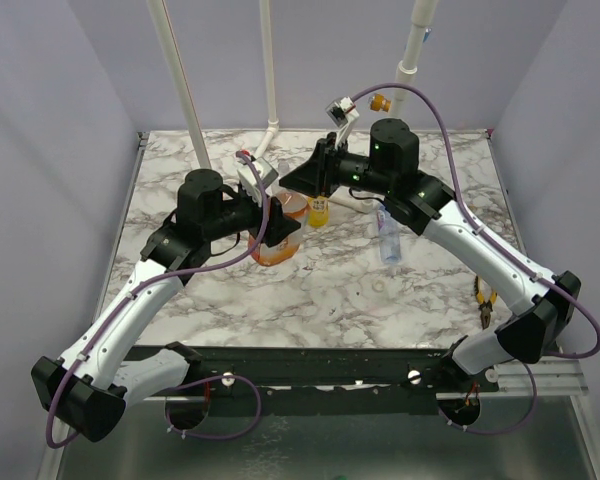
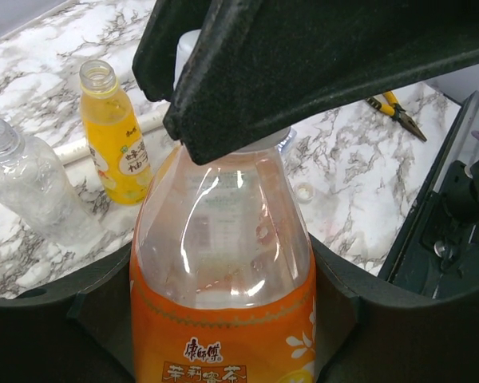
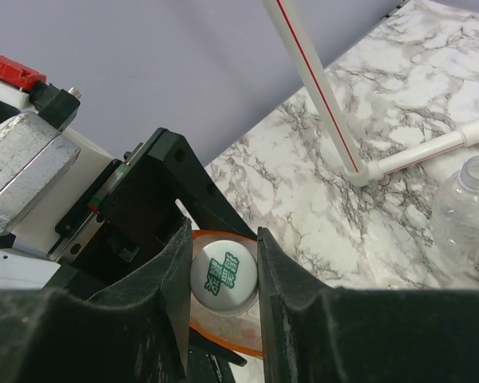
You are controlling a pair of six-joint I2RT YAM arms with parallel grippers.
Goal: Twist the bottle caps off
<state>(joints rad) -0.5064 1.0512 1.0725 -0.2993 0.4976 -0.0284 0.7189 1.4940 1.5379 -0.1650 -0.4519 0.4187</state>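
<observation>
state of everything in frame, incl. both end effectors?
left end effector: shut on orange bottle
right end effector: shut on orange-bottle cap
orange bottle: upright, capped
yellow bottle: upright, uncapped
small clear bottle: uncapped
blue-labelled bottle: apparently lying down; cap unclear
loose cap: off any bottle

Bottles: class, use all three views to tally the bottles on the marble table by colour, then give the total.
orange bottle: 1
yellow bottle: 1
clear bottles: 2, the blue-labelled bottle and the unlabelled bottle
Total: 4
</observation>
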